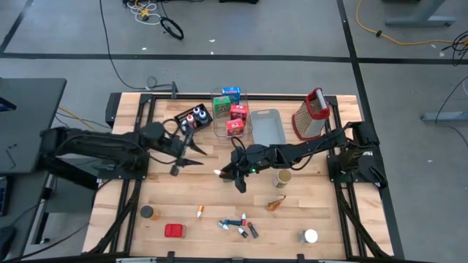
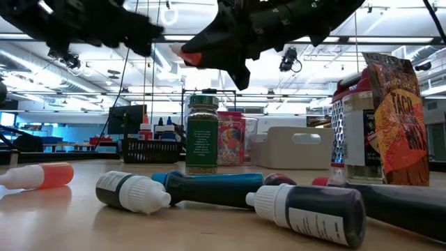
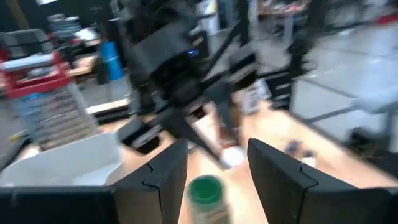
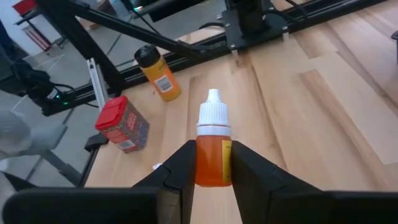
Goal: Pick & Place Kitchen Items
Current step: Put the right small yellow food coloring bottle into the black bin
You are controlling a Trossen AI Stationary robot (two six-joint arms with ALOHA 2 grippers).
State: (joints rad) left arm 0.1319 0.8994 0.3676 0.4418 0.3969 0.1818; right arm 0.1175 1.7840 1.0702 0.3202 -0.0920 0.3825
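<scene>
My right gripper (image 1: 228, 173) hovers over the middle of the table, shut on a small orange bottle (image 4: 212, 152) with a white cap. The low view shows the bottle (image 2: 191, 57) well above the table. My left gripper (image 1: 197, 155) stands open and empty to the left of it, pointing level toward the right arm; in its wrist view nothing lies between its fingers (image 3: 217, 168). Other kitchen items lie near the front edge: a red box (image 1: 174, 231), a dark can (image 1: 148, 212), several little bottles (image 1: 238, 226) and a white-lidded jar (image 1: 310, 236). My right gripper pinches the bottle's orange body (image 4: 214, 167) between its two fingers. The fingers come from the table's right, slanting a little downward, and lie along the bottle. The white cap (image 4: 213, 112) sticks out past the fingertips. The bottle is lifted clear of the table.
Along the far edge stand a black tray with bottles (image 1: 191, 117), a clear bin of coloured boxes (image 1: 232, 111), a grey-blue tray (image 1: 268, 126) and a metal grater (image 1: 309, 114). A tan-lidded jar (image 1: 283, 177) stands just right of my right gripper, an orange scrap (image 1: 276, 203) beyond it.
</scene>
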